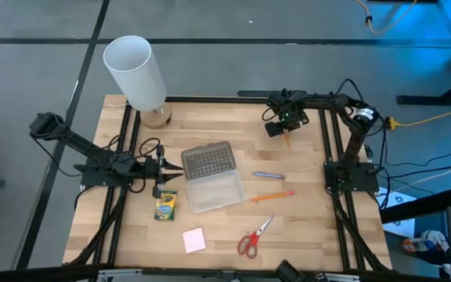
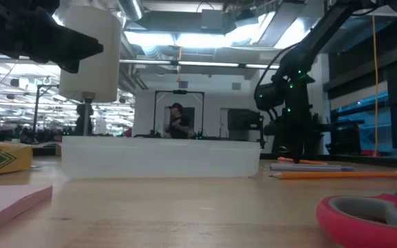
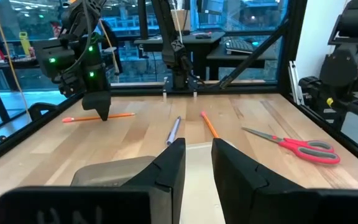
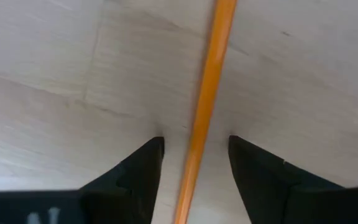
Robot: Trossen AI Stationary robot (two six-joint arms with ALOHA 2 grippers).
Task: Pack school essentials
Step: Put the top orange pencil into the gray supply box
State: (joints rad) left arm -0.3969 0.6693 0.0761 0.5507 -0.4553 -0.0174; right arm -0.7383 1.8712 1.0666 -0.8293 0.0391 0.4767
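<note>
Tall white cylinder stands at the far left corner of the light wooden table

Left gripper is held up just left of the clear plastic case, pointing at it. Its fingers are partly apart with a narrow gap and nothing is clamped between them

Green-and-yellow crayon box lies flat just beside the case's near-left corner, below the left gripper in the high view. Pale pink square sticky-note pad lies nearer the front edge, apart from the case

The case is open at mid-table, with its grey dotted lid folded back on the far side. Tray looks empty

Red-handled scissors lie on the table front-right of the case, blades toward the table's far right corner

Blue pen lies just right of the case, and an orange pencil lies just nearer than the pen. Both are flat on the wood

Right gripper is at the far right of the table, pointing down over a second orange pencil. Its fingers straddle this pencil with a gap on each side, so it isn't gripped. This pencil is flat on the table, well apart from the case
</note>
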